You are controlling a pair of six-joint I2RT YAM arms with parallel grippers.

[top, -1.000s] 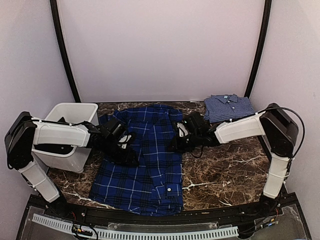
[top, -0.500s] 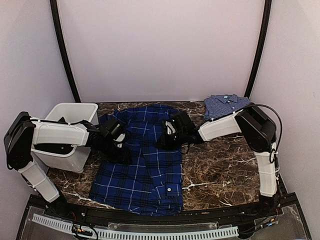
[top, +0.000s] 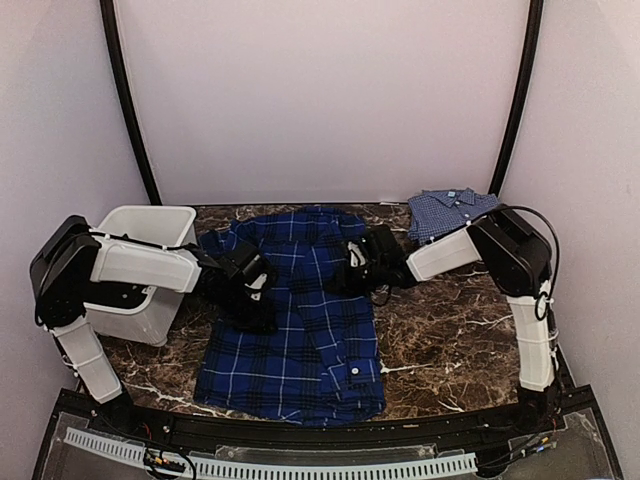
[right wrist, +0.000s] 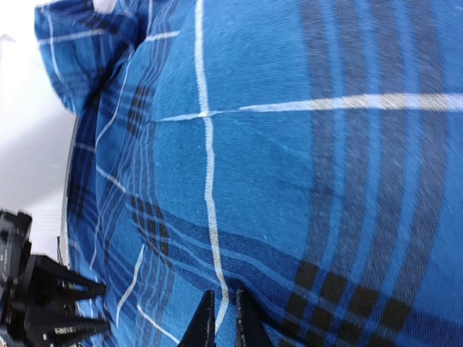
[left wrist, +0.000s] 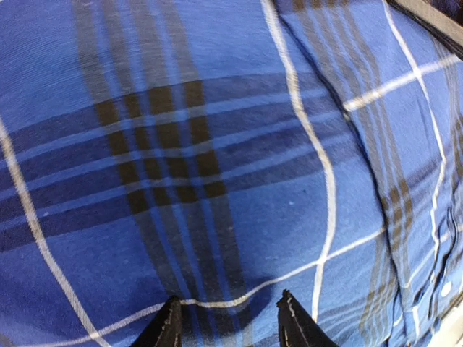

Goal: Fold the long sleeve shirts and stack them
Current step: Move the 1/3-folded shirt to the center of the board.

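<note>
- The deep-blue plaid shirt [top: 300, 340] lies spread in the middle of the bench [top: 450, 330], collar toward the far edge and hem close to the near edge.
- The left fingers [left wrist: 165, 332] stand apart with their tips down on the plaid's left part, holding nothing.
- The right fingers [right wrist: 202, 329] are almost together, tips on the cloth near the shirt's right shoulder. Whether a thin fold is nipped between them I cannot tell.
- The step looks like sliding the whole shirt to the right across the bench. To do it well:
  - the left fingers should stay down on the cloth and move evenly to the right;
  - both hands should stay low and move together so the shirt stays straight;
  - the cloth should be kept flat so the body does not bunch up.
- The hem sits near the near edge, so any pull toward the arms risks sliding it over.
- The white bin [top: 130, 320] stands at the left edge, just beside the shirt, which leaves the left arm little room to swing.
- Bare bench lies on the right, in front of the folded fine-check shirt [top: 455, 212] in the far right corner.
</note>
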